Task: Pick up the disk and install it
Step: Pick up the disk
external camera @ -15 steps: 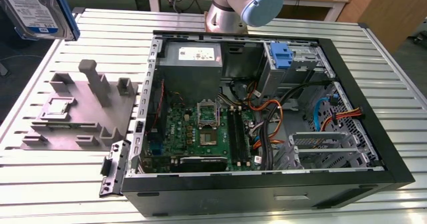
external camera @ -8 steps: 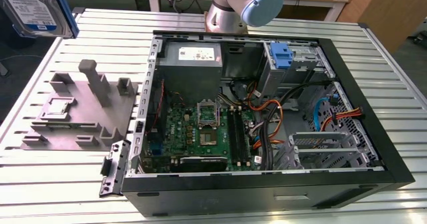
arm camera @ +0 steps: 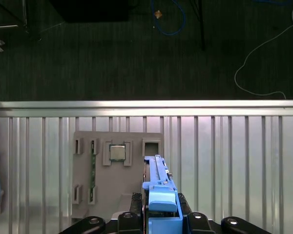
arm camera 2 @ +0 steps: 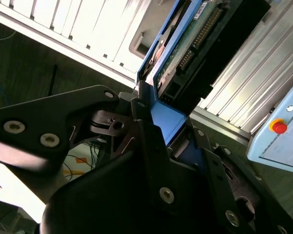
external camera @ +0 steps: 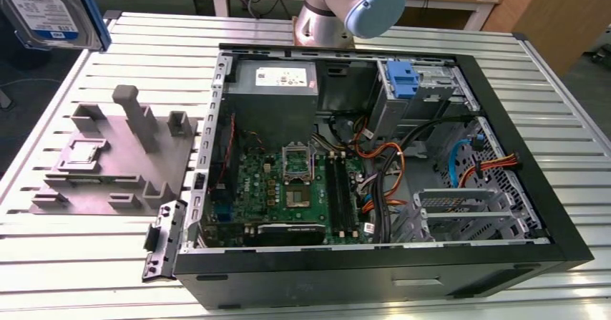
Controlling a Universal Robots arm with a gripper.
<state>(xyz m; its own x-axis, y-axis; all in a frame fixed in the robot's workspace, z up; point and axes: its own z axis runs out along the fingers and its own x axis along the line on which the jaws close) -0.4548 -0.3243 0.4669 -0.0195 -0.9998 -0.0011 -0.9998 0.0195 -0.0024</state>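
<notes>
One disk (arm camera: 156,178) clamped in jaws, long axis extending straight outward.

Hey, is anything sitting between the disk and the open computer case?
Only the grey fixture plate, with its upright posts, lies on the table between the raised disk and the open case.

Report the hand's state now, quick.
The hand: closed, holding the disk.

Exterior view overlooks the case (external camera: 382,277); both wrist views, close, apparently share the disk (arm camera 2: 185,53).
</notes>
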